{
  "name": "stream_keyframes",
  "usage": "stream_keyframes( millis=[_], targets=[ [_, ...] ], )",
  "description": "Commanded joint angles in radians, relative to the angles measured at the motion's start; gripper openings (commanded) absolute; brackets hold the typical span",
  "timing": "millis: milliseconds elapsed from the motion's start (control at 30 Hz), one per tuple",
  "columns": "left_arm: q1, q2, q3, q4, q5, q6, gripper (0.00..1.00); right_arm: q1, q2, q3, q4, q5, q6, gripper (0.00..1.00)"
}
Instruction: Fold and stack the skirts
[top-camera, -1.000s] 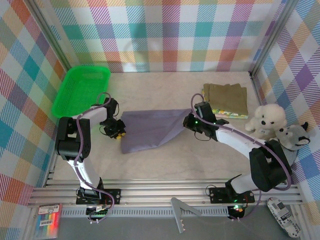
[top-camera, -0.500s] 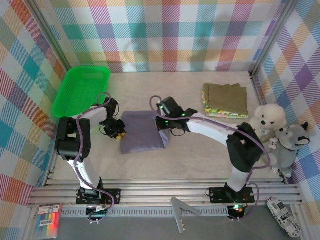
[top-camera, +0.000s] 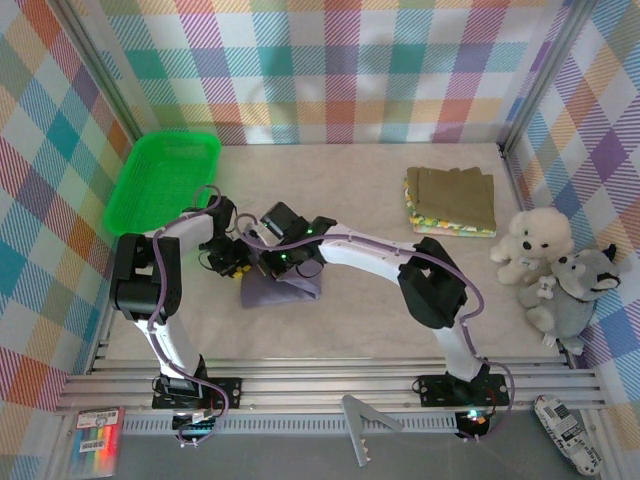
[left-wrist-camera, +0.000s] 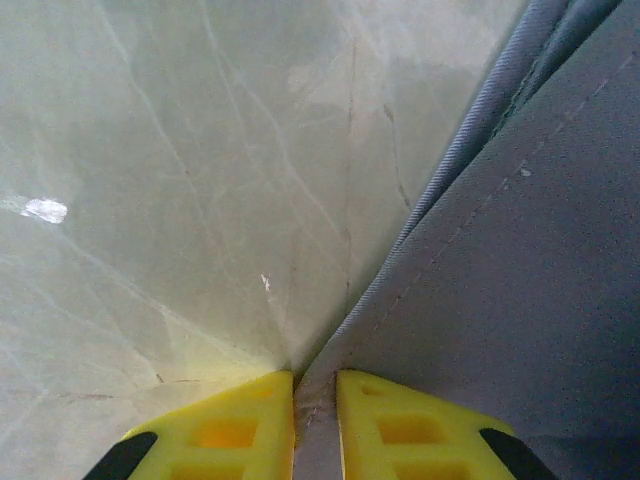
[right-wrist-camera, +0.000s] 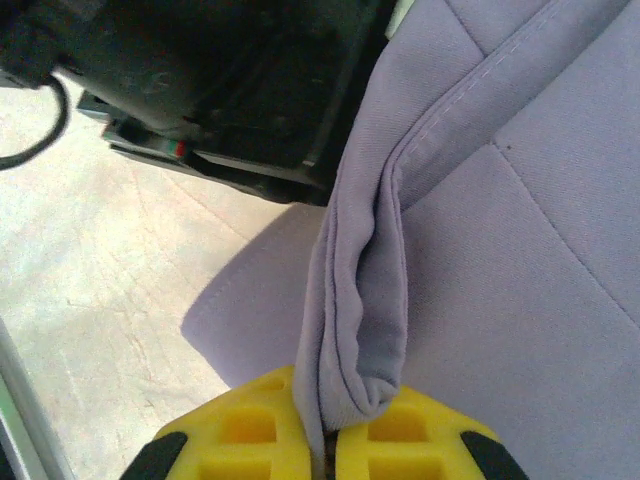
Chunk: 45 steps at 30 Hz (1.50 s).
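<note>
Marbled table (top-camera: 380, 300) bears the grey-lavender skirt (top-camera: 285, 292); wrist views reveal left claw (left-wrist-camera: 316, 388) and right claw (right-wrist-camera: 335, 405) clamped on it.

The right tool (right-wrist-camera: 328, 440) pinches a folded edge of the grey-lavender skirt (right-wrist-camera: 520, 300), beside a black arm housing (right-wrist-camera: 230, 80) above the pale worktop (right-wrist-camera: 90, 300).

There are three skirts on the surface (top-camera: 340, 325). One, the grey skirt (top-camera: 290, 290), lies at the two tools, the left tool (left-wrist-camera: 315, 388) and the right tool (right-wrist-camera: 330, 420). The other two, the brown skirt (top-camera: 455, 195) and the flowered skirt (top-camera: 450, 226) under it, make one pile well to the right of the right tool. There are two plush toys, one white toy (top-camera: 528, 240) and one grey toy (top-camera: 570, 292), also far to its right. One green basket (top-camera: 165, 175) stands left of the left tool, farther back.
</note>
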Motion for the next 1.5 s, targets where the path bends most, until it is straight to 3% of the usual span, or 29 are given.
stream_keyframes(
  millis=[0,267,500,700,800,900,1033,1167,1200,1367,1467],
  targets=[
    [-0.027,0.072,-0.038,0.134,0.190,-0.024,0.18,0.014,0.048,0.057,-0.100,-0.026,-0.024,0.00],
    [-0.004,0.023,-0.041,0.141,0.192,-0.057,0.20,0.017,0.127,0.114,-0.163,-0.040,0.053,0.00],
    [-0.003,0.029,-0.052,0.173,0.224,-0.075,0.22,0.021,0.174,0.185,-0.180,-0.117,0.026,0.00],
    [-0.002,0.024,-0.058,0.175,0.222,-0.081,0.22,0.021,0.233,0.264,-0.221,-0.099,0.016,0.04],
    [-0.002,0.013,-0.045,0.156,0.209,-0.072,0.24,0.020,0.230,0.246,-0.217,-0.136,0.003,0.15],
    [0.001,0.000,-0.018,0.112,0.183,-0.050,0.29,0.018,0.174,0.178,-0.160,-0.166,-0.012,0.32],
    [0.012,-0.035,0.020,0.043,0.123,-0.013,0.34,0.000,0.040,0.020,-0.012,-0.155,0.023,0.62],
    [0.015,-0.077,0.061,-0.027,0.057,0.015,0.38,-0.034,-0.097,-0.153,0.115,-0.071,0.077,0.84],
    [0.015,-0.090,0.071,-0.046,0.040,0.022,0.39,-0.048,-0.131,-0.194,0.139,-0.061,0.091,0.99],
    [0.016,-0.151,0.097,-0.119,-0.051,0.040,0.42,-0.126,-0.250,-0.308,0.201,0.027,0.159,0.99],
    [0.014,-0.187,0.104,-0.141,-0.051,0.026,0.42,-0.173,-0.259,-0.331,0.194,0.090,0.189,0.99]
  ],
)
